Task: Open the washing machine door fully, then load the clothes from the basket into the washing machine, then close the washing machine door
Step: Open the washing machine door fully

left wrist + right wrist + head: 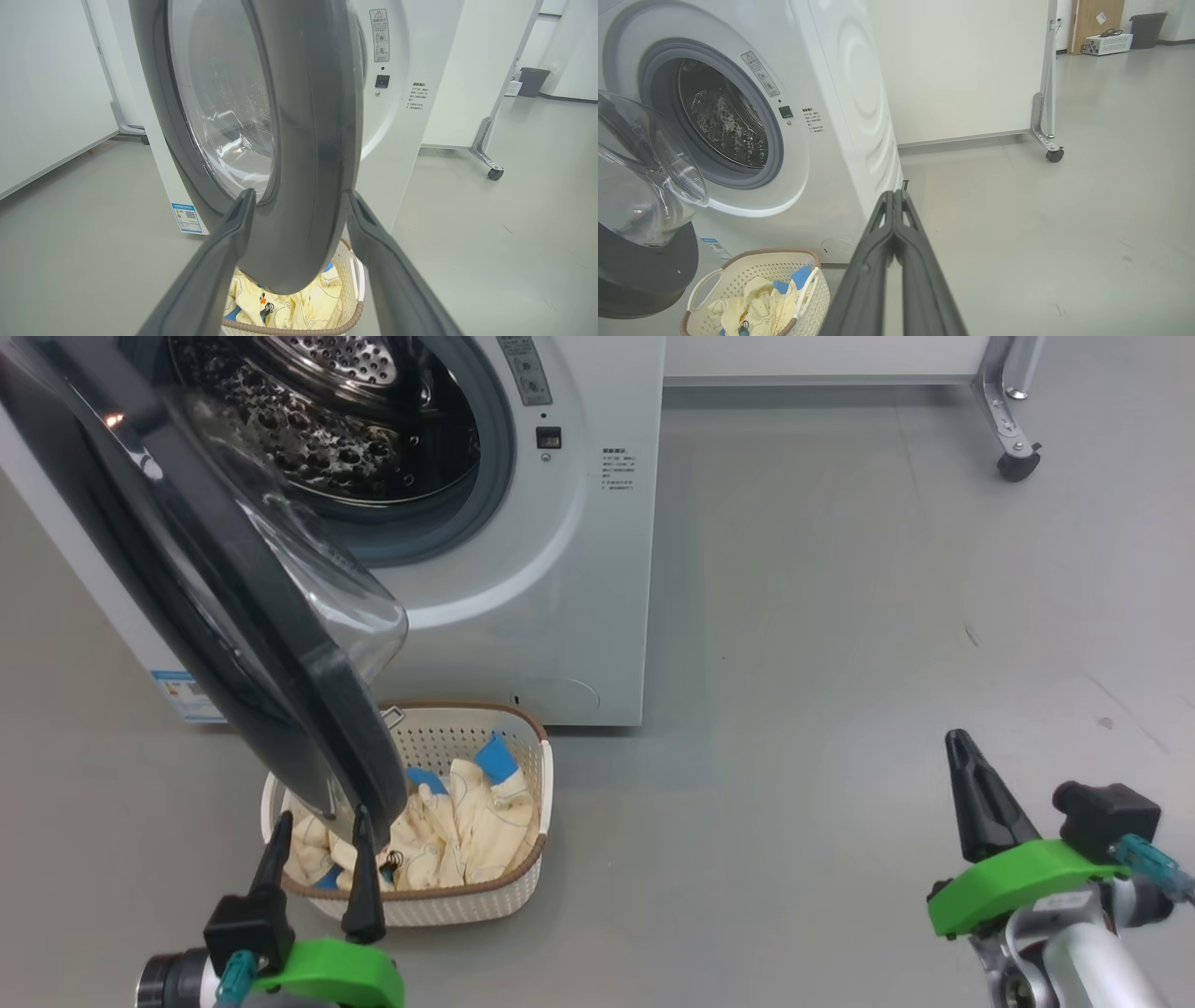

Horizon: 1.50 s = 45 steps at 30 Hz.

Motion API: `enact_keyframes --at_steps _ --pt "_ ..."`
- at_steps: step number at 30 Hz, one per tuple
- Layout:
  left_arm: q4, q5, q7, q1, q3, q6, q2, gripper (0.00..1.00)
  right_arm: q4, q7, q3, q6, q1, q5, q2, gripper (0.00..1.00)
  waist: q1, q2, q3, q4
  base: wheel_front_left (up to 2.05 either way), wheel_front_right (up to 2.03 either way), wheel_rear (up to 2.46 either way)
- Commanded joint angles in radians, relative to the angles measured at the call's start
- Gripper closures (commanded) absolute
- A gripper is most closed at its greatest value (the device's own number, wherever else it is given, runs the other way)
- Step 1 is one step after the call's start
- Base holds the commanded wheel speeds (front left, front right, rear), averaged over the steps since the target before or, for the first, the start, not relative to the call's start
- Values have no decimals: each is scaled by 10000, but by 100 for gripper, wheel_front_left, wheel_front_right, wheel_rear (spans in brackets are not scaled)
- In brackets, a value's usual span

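Left gripper spread astride washing machine door rim; right gripper closed

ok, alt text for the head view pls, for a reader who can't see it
A washing machine door stands swung open from a white washing machine, with the open left pincer at its lower rim. Below it, a basket of cream-yellow clothes sits on the grey floor; the shut right pincer is apart at lower right.

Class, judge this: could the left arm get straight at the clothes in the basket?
Probably not: the washing machine door hangs between the open left end effector and the clothes in the basket.
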State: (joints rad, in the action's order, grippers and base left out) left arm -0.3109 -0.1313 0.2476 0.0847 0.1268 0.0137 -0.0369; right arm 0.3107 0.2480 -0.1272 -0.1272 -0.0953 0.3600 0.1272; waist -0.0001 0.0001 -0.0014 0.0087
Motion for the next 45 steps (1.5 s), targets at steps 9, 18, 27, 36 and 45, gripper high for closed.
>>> enact_keyframes --at_steps 9,18,27,36,45 --pt "363 -16 141 132 -397 -21 -135 0 -495 137 409 -35 68 -738 -461 0 1 -1 -103 -170 0 0 0" --pt "342 -43 141 105 -391 -32 -134 0 -589 137 509 -35 83 -957 -603 0 1 -1 -119 -203 0 0 0" --pt "326 -64 141 167 -386 -63 -134 0 -660 137 506 -35 28 -1054 -656 0 1 -1 -20 -180 0 0 0" --pt "327 -67 141 207 -436 -80 -134 0 -729 137 531 -35 12 -1132 -692 0 1 -1 39 -178 0 0 0" --pt "333 -72 141 205 -453 -89 -133 0 -743 137 490 -35 5 -1006 -720 0 1 -1 55 -160 0 0 0"
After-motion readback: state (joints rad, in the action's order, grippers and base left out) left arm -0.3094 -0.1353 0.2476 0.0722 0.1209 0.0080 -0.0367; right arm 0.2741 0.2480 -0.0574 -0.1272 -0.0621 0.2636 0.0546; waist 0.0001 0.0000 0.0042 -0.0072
